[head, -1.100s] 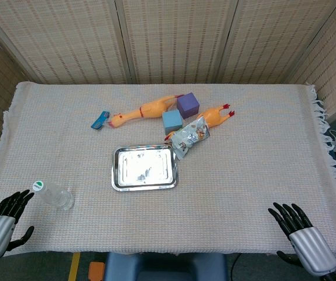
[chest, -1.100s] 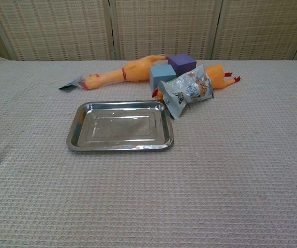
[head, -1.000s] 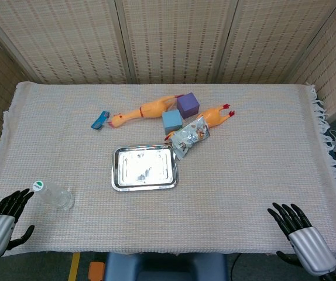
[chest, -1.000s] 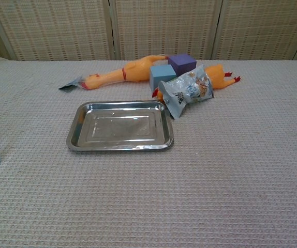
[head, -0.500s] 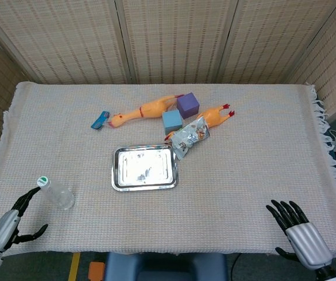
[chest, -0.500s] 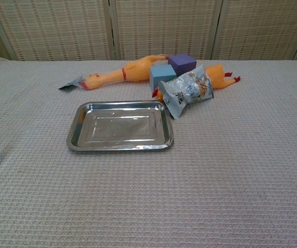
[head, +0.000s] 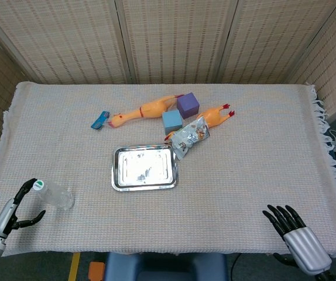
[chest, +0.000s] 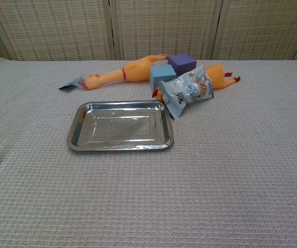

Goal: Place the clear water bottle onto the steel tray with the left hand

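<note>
The left hand (head: 17, 206) sits at the near left corner of the table (head: 256, 152), its dark fingers (head: 26, 188) apart and holding nothing; the upper ones reach toward the green cap of the water bottle (head: 55, 195), while another curls out lower down, nearer the table's front edge. Whether a fingertip actually touches the cap cannot be told from the head view. The chest view shows only a sliver of the bottle at its left border and no hand at all.

Judged from this, the task is barely begun — the bottle is not yet gripped, and it stands upright on the cloth near the left edge, cap on top. The steel tray (head: 144, 167) is bare and sits well apart from the bottle, toward the centre. What is left is the whole of it: close on the bottle, lift, carry it across, and set it down on the tray.

The right hand (head: 294, 230) rests at the near right corner, fingers spread and holding nothing — it plays no part here.

Beyond the tray, toward the far edge, lie two rubber chickens (head: 146, 110), two blocks (head: 188, 105) and a snack bag (head: 191, 136).
</note>
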Controlling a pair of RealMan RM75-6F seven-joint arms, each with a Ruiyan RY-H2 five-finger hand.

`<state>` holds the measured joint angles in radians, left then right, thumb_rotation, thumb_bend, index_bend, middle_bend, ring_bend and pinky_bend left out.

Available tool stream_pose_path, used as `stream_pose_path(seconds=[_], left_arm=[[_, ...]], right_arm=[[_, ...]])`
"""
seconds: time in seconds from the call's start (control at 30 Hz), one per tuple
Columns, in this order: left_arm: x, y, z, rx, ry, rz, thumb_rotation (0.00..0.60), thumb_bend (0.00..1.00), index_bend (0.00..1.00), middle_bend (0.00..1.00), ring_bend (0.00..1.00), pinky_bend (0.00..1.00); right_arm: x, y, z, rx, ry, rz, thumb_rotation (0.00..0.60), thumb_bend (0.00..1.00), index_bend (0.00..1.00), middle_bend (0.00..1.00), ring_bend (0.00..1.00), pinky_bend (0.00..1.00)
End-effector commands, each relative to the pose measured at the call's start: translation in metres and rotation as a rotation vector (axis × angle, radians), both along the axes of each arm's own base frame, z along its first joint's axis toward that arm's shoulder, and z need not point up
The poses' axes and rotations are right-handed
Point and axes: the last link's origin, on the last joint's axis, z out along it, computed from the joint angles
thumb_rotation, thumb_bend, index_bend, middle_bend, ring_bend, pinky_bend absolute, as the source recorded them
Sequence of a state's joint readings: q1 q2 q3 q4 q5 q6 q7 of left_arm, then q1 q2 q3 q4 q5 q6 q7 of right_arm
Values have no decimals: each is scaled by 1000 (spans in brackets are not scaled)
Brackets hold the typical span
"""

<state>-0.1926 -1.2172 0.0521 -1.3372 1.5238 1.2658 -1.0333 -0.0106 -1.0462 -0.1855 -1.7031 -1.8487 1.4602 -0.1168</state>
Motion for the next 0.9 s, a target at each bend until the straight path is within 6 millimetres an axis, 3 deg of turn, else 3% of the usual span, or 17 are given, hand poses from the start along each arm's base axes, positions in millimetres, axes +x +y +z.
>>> stream_pose_path(seconds=[0.03, 0.6, 0.73, 0.8, 0.9], left_arm=[[3, 2, -4, -9, -34, -9, 600, 301, 0, 0, 0, 0], [19, 20, -44, -37, 8, -36, 600, 302, 0, 0, 0, 1], [23, 23, -49, -23, 30, -36, 600, 301, 0, 0, 0, 39], [26, 24, -51, -10, 32, -32, 600, 302, 23, 35, 0, 75], [26, 25, -53, -11, 44, -27, 600, 305, 124, 185, 38, 128]], right_arm=[[-1, -1, 0, 2, 5, -4, 600, 15, 0, 0, 0, 0], [-1, -1, -1, 13, 11, -21, 600, 15, 0, 0, 0, 0], [-1, 0, -1, 18, 11, -22, 600, 15, 0, 0, 0, 0], [-1, 1, 0, 18, 9, -22, 600, 15, 0, 0, 0, 0], [-1, 1, 0, 22, 8, -23, 600, 15, 0, 0, 0, 0]])
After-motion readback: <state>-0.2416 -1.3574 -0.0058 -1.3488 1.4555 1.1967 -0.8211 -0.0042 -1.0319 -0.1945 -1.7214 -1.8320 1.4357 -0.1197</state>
